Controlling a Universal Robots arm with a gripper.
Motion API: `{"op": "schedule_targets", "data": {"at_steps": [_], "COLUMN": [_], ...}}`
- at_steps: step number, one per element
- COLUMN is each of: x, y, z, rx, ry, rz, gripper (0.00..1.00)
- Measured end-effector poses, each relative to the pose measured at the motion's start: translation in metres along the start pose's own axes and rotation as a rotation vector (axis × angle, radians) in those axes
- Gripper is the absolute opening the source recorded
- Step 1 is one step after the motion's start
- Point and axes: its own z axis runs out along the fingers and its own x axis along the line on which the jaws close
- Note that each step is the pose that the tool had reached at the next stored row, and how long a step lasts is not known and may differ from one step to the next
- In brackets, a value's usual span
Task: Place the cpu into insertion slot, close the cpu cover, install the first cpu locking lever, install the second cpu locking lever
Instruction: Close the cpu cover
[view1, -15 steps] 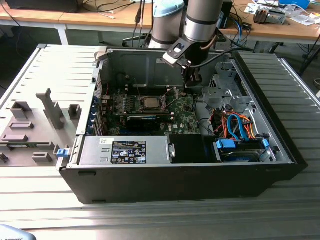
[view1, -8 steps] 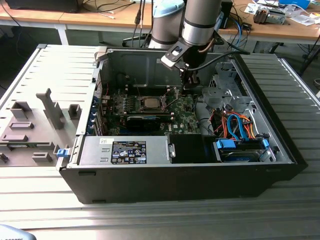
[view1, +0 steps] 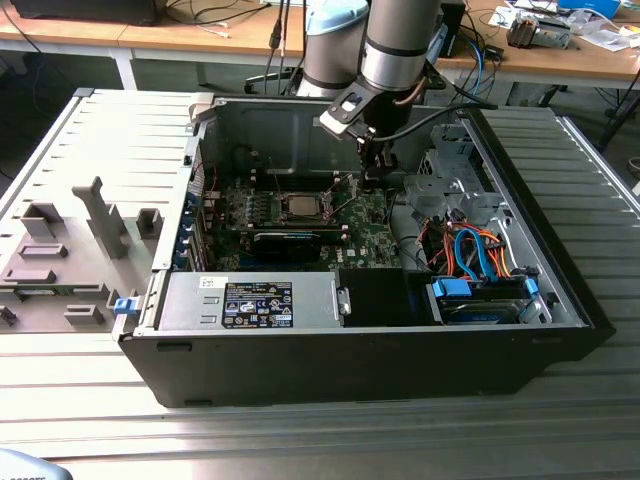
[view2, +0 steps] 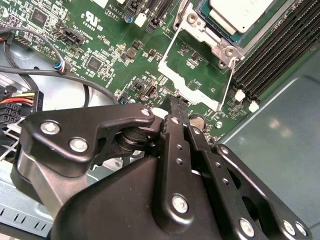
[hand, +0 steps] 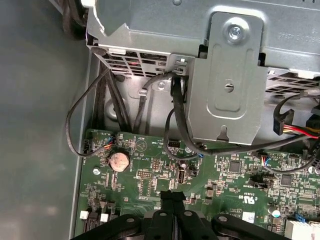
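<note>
The cpu (view1: 300, 207), a small square chip with a silvery top, lies in its socket on the green motherboard (view1: 365, 235) inside the open computer case. In the second wrist view the cpu (view2: 240, 12) sits inside a metal socket frame (view2: 200, 32). Two thin wire levers (view2: 227, 80) slant away from that frame over the board. My gripper (view1: 375, 172) hangs above the board, to the exterior view's right of the socket and apart from it. Its black fingers (view2: 176, 105) are pressed together in both wrist views, and nothing shows between the fingers (hand: 172, 197).
A grey drive cage (hand: 227, 95) with black cables (hand: 175, 115) stands just beyond the gripper. A coin battery (hand: 119, 161) sits on the board. Orange and blue cables (view1: 470, 250) fill the case's right side. The power supply (view1: 255, 300) lies along the front. Grey fixtures (view1: 100, 215) stand at the exterior view's left.
</note>
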Motion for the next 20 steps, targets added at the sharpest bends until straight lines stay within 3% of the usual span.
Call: {"op": "schedule_targets", "data": {"at_steps": [20], "x": [0.0007], "y": [-0.0055], "z": [0.0], "rx": [-0.0002], "ry": [0.0], "rz": [0.0], "gripper": [0.11]}}
